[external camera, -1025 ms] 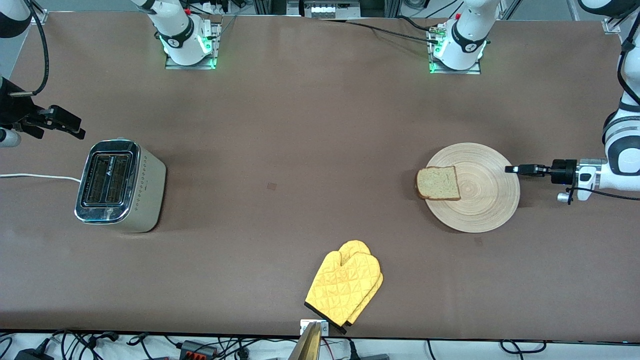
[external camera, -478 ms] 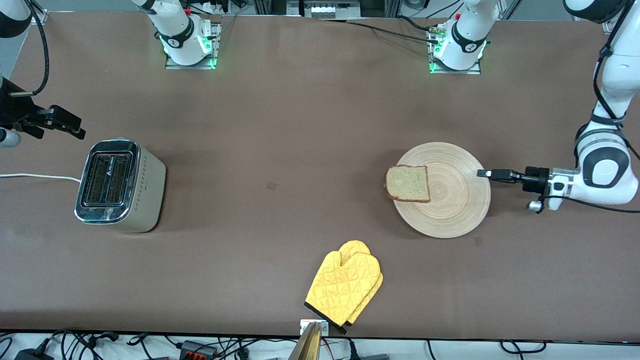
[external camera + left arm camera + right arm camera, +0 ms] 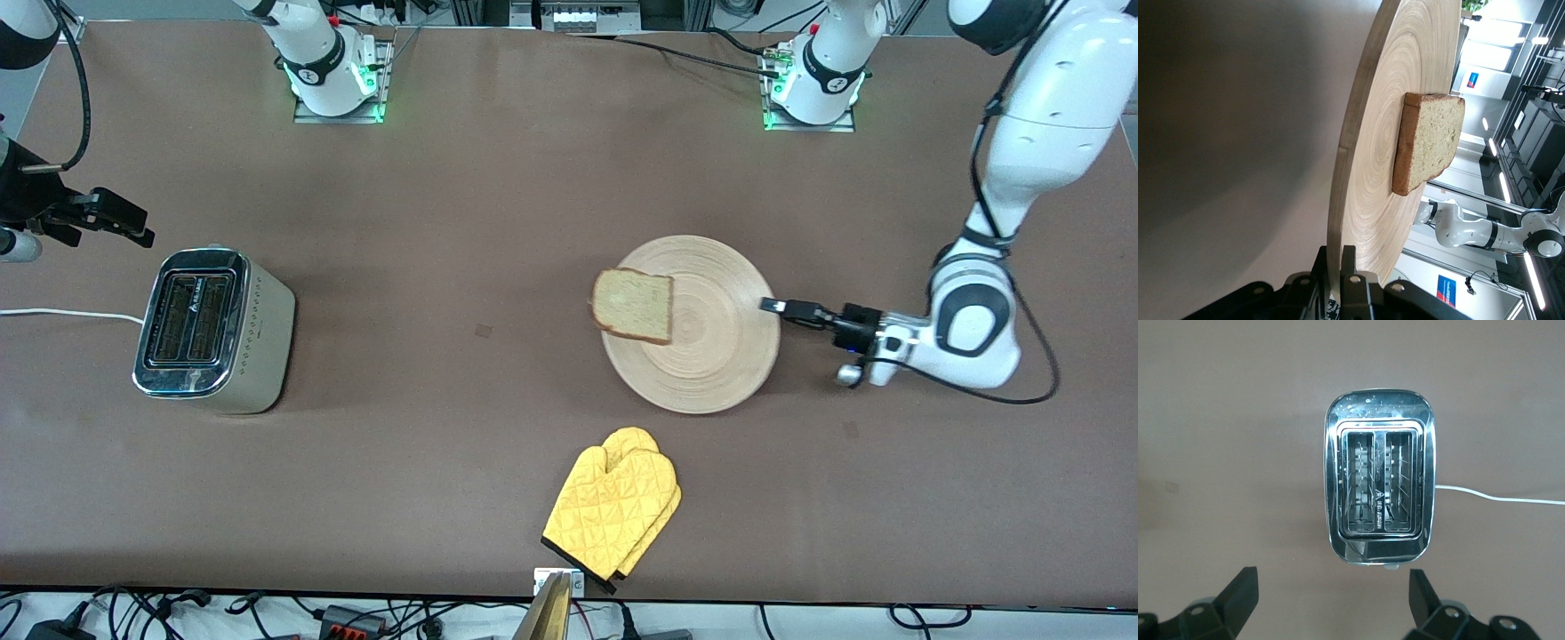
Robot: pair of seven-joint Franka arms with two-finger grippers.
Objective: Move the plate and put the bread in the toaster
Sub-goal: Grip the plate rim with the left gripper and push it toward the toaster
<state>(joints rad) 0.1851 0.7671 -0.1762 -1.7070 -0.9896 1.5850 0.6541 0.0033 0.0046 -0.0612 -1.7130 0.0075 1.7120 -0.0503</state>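
Note:
The round light-wood plate (image 3: 720, 351) lies near the table's middle, and the bread (image 3: 633, 305) rests on its rim toward the toaster. My left gripper (image 3: 772, 305) is shut on the plate's edge at the side toward the left arm's end. The left wrist view shows both fingers (image 3: 1350, 263) pinching the plate's rim (image 3: 1365, 173), with the bread (image 3: 1431, 143) past them. The cream and chrome toaster (image 3: 212, 331) stands at the right arm's end. My right gripper (image 3: 120, 222) hangs open over the table beside it. The right wrist view looks down into the toaster (image 3: 1377, 495), and the right gripper (image 3: 1333, 593) holds nothing.
A pair of yellow oven mitts (image 3: 613, 508) lies near the table's front edge, nearer to the front camera than the plate. The toaster's white cord (image 3: 62, 313) runs off the right arm's end of the table. Bare brown table lies between toaster and plate.
My left gripper has carried the plate, with the bread on it, from the left arm's end toward the table's middle. The right arm has stayed where it was.

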